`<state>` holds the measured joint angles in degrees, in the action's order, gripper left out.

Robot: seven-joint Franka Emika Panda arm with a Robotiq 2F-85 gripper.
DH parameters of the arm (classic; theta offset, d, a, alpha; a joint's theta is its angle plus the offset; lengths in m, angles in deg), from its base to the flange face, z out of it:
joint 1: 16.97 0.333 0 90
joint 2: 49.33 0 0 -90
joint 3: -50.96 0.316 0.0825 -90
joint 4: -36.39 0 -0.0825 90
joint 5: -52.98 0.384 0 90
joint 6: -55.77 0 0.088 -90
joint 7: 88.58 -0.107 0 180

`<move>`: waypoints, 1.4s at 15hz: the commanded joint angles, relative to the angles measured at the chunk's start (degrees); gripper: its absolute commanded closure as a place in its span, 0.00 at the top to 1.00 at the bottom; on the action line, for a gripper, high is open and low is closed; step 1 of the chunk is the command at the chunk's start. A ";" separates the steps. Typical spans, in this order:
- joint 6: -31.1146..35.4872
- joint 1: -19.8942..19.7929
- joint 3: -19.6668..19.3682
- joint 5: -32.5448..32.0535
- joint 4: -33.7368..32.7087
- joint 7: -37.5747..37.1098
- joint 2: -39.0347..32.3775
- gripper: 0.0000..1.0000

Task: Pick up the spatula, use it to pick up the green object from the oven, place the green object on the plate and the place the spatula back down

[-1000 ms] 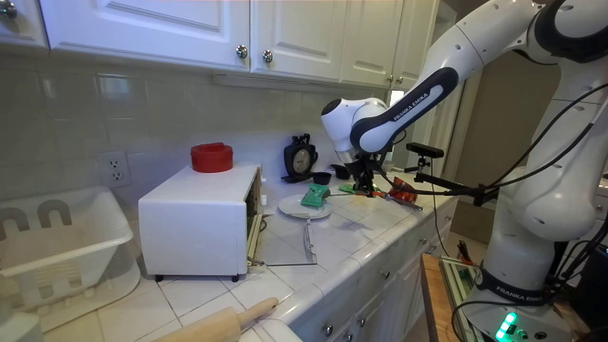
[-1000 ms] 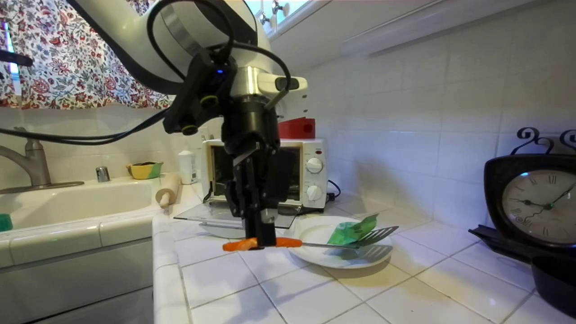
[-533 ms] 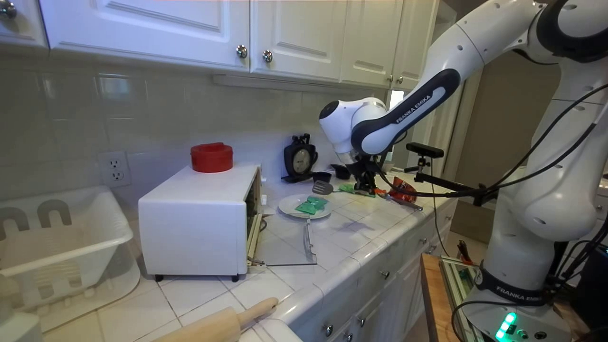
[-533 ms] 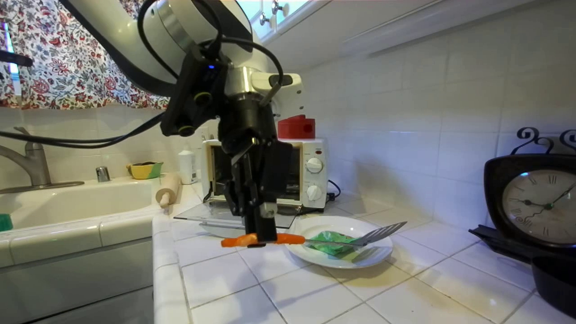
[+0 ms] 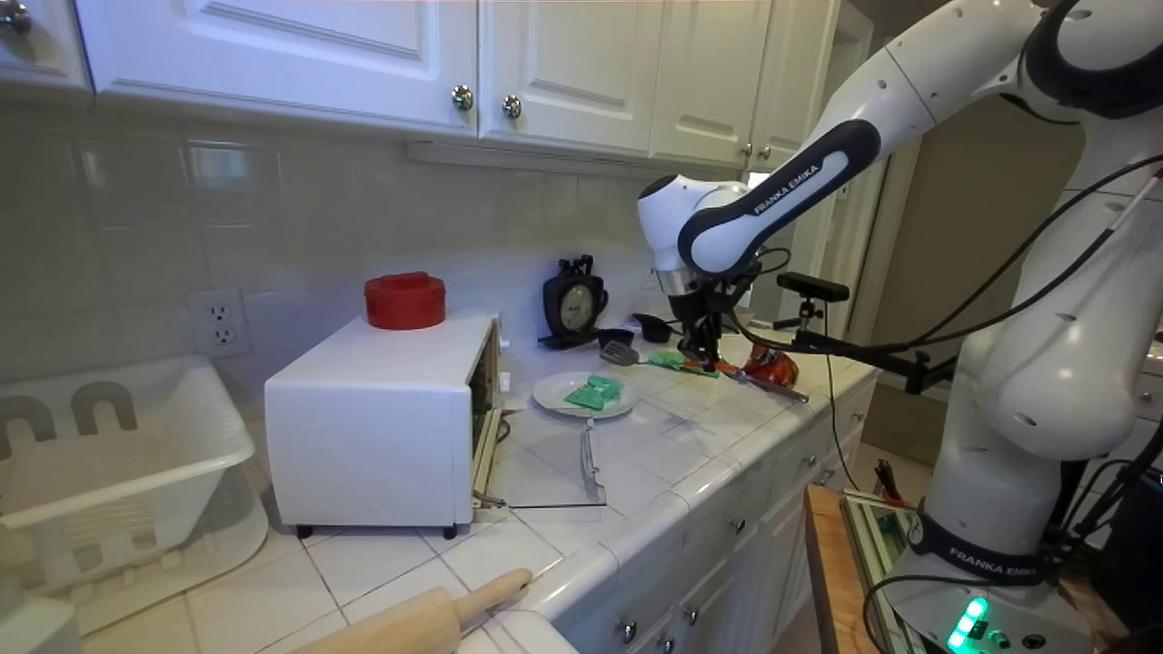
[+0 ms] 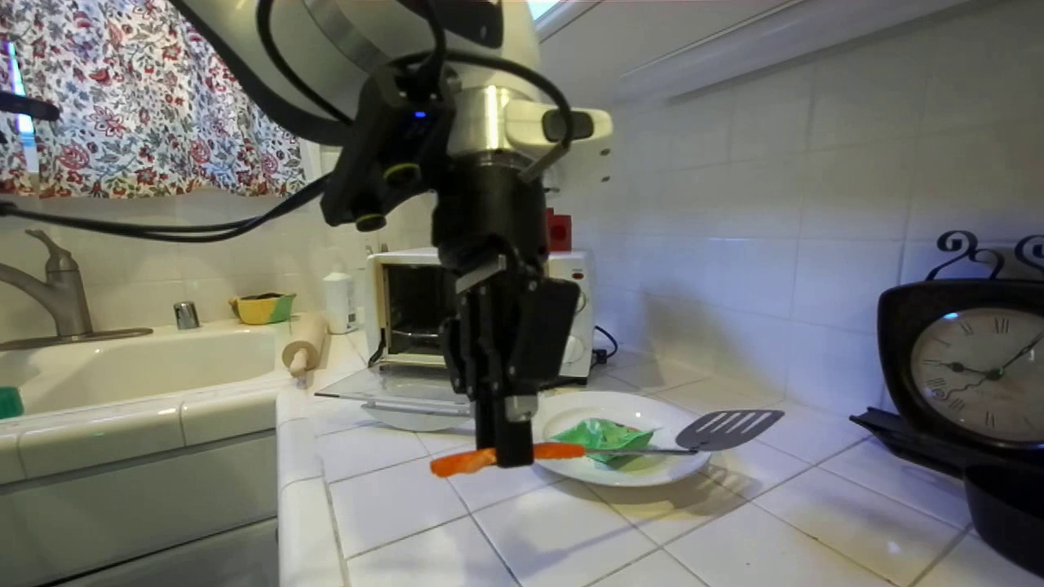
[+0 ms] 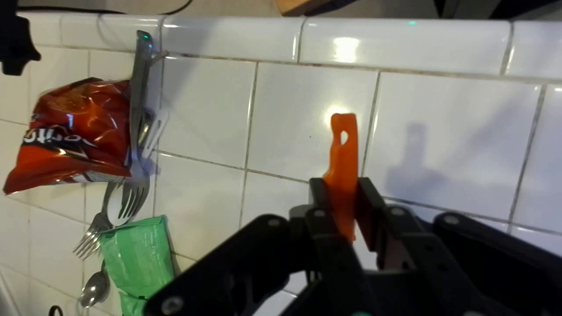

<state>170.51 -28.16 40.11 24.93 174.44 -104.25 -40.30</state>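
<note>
arm (image 5: 789, 196) shifted away from oven (image 5: 368, 445); end effector (image 7: 343, 193) points down, clamped on spatula (image 6: 563, 451)

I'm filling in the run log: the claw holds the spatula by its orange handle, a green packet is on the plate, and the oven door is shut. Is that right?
Not quite: the oven door is open, lowered in front, as both exterior views show. The claw does hold the spatula by its orange handle, and a green packet is on the plate.
</note>
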 commanded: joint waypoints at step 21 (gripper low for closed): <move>36.49 -3.49 -5.62 7.30 4.16 8.41 -9.89 0.58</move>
<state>206.47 -31.65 35.06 31.93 177.12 -97.89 -54.32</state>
